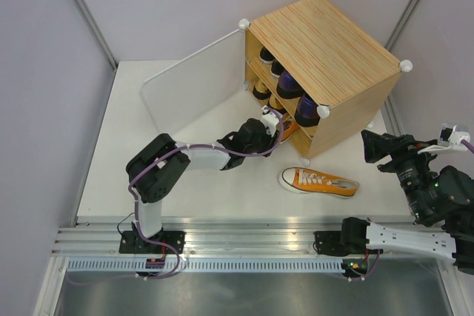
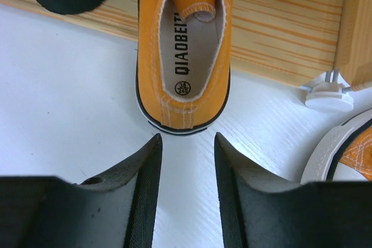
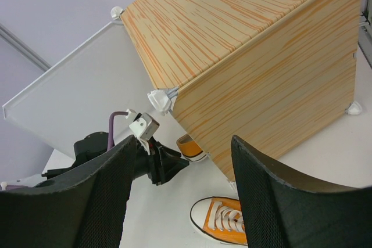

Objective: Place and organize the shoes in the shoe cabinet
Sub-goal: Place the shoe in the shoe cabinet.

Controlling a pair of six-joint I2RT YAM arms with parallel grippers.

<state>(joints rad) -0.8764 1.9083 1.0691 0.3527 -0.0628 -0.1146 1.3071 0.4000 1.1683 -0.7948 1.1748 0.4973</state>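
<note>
White counter (image 1: 185, 183) carries the wooden shoe cabinet (image 1: 326, 42), its door (image 1: 192, 86) swung wide. One orange sneaker (image 2: 183, 56) sits toe-first in the lower compartment, heel protruding. Left hand (image 2: 187, 139) is just behind that heel, jaws apart, not touching it. Second orange sneaker (image 1: 318, 181) lies on the counter in front of the cabinet. Right hand (image 3: 184, 143) hovers at the right, jaws apart, empty.

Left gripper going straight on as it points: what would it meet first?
Probably the heel of the orange sneaker at the mouth of the cabinet; the left gripper, jaws apart, sits just short of it.
</note>
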